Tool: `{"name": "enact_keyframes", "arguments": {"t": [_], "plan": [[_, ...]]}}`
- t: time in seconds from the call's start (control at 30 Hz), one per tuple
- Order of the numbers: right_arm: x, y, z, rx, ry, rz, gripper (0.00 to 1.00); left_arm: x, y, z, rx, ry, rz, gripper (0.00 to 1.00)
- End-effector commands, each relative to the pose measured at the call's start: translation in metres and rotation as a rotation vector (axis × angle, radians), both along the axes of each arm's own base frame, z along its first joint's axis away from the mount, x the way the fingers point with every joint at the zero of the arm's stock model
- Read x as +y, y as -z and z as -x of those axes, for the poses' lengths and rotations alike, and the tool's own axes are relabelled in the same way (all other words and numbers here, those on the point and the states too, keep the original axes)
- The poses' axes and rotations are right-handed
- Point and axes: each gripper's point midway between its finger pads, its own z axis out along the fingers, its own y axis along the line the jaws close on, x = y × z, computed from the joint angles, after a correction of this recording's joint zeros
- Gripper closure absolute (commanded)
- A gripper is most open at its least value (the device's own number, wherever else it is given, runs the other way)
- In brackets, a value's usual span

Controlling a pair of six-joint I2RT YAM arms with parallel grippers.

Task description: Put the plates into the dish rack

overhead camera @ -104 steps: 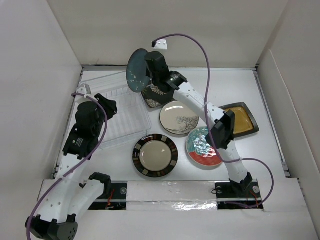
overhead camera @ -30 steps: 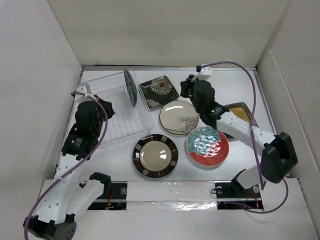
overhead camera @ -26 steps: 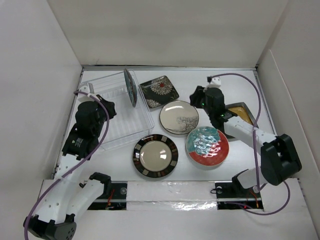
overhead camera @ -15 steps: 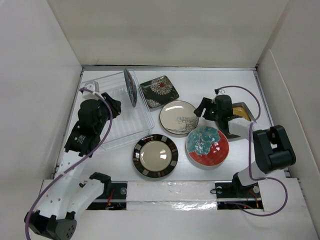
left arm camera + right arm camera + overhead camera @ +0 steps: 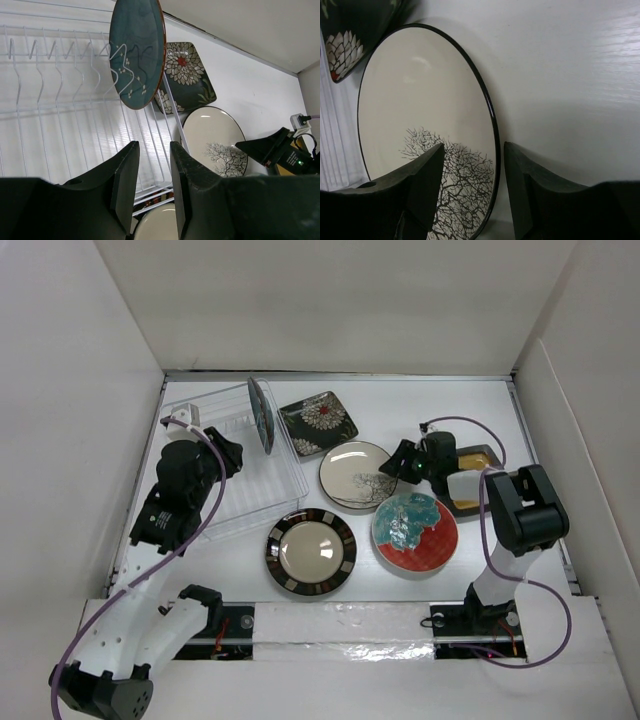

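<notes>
Right gripper (image 5: 474, 150), low at the centre right of the overhead view, is empty, its jaws wide apart and set astride the near rim of the cream tree plate (image 5: 420, 100). Left gripper (image 5: 152, 150) hangs over the dish rack (image 5: 250, 490) at centre left, fingers parted by a narrow gap and holding nothing. The rack holds one piece, the teal plate (image 5: 261, 414), upright in a slot at its far right end. Five plates lie flat outside it: striped-rim plate (image 5: 311, 551) at lower centre, red-and-teal plate (image 5: 415, 531) to its right, the tree plate between them and farther up, floral square plate (image 5: 318, 423) above that, and amber square plate (image 5: 478, 478) at right, partly hidden by the arm. Likely trouble: a glazed rim pinched this shallowly may slip free on the lift, or the plate may skate into the floral square just beside it. Table (image 5: 500, 410) is smooth and white, boxed by plain white walls (image 5: 350, 310).
</notes>
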Motion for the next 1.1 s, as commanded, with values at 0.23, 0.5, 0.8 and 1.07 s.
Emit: {"name": "enact_keyframes", "arguments": {"t": [0.23,0.5,0.8,1.07], "plan": [[0.020,0.000,0.004,-0.009,-0.059,-0.195,0.62,0.003,-0.014,0.001,-0.063,-0.005,0.004,0.73],[-0.002,-0.019,-0.004,-0.068,0.029,-0.163,1.00,0.005,-0.015,0.000,-0.070,-0.017,0.003,0.74],[-0.024,-0.128,-0.008,-0.308,0.139,-0.167,1.00,0.006,-0.020,0.002,-0.094,-0.022,0.014,0.74],[0.001,-0.247,0.003,-0.546,0.145,-0.198,1.00,0.031,-0.022,0.004,-0.093,-0.175,0.032,0.76]]}}
